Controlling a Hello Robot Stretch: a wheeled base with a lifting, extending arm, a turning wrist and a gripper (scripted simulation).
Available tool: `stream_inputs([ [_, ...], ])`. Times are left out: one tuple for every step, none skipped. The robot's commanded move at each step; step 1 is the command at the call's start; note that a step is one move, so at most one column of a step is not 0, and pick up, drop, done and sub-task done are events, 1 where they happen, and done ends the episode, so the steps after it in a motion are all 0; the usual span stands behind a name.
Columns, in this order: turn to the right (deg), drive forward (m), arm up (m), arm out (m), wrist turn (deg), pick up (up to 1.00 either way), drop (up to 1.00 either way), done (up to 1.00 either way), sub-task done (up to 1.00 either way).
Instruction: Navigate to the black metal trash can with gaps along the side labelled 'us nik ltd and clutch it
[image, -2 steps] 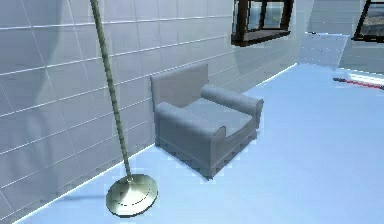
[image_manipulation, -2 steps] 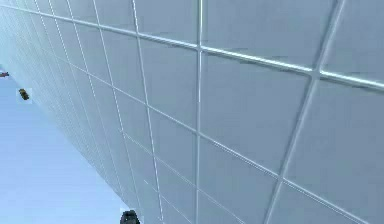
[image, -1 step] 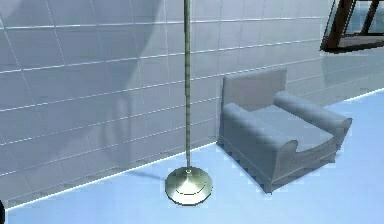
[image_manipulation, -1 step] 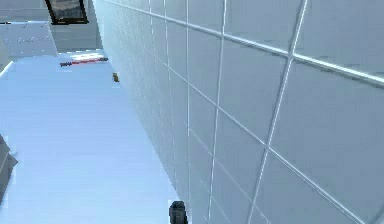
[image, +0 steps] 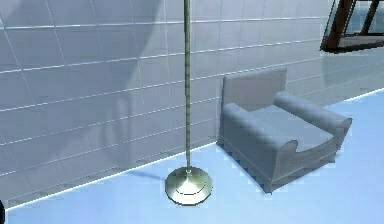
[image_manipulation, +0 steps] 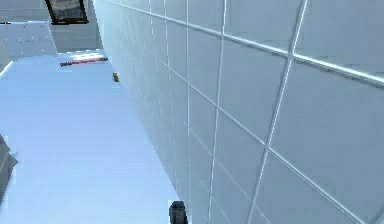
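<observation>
End effector (image_manipulation: 177, 212) is cut off at bottom edge; cannot tell whether it holds anything.

Dark claw (image_manipulation: 178, 212) poking just above the arm side view's bottom edge, any hold unclear

Pale blue floor, two furnishings standing on it.
Ahead I see the floor (image: 330, 190) carrying a round metal lamp base (image: 188, 185), its pole upright, and near it a grey armchair (image: 280, 135). In the arm side view, a small yellowish blob (image_manipulation: 115, 77) lies far off on the floor.
</observation>
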Motion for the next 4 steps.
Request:
stream_inputs([
  [0.0,0.0,0.0,0.48,0.0,0.0,0.0,0.0,0.0],
  [0.0,0.0,0.0,0.0,45.0,0.0,0.0,0.0,0.0],
  [0.0,0.0,0.0,0.0,45.0,0.0,0.0,0.0,0.0],
  [0.0,0.0,0.0,0.0,45.0,0.0,0.0,0.0,0.0],
])
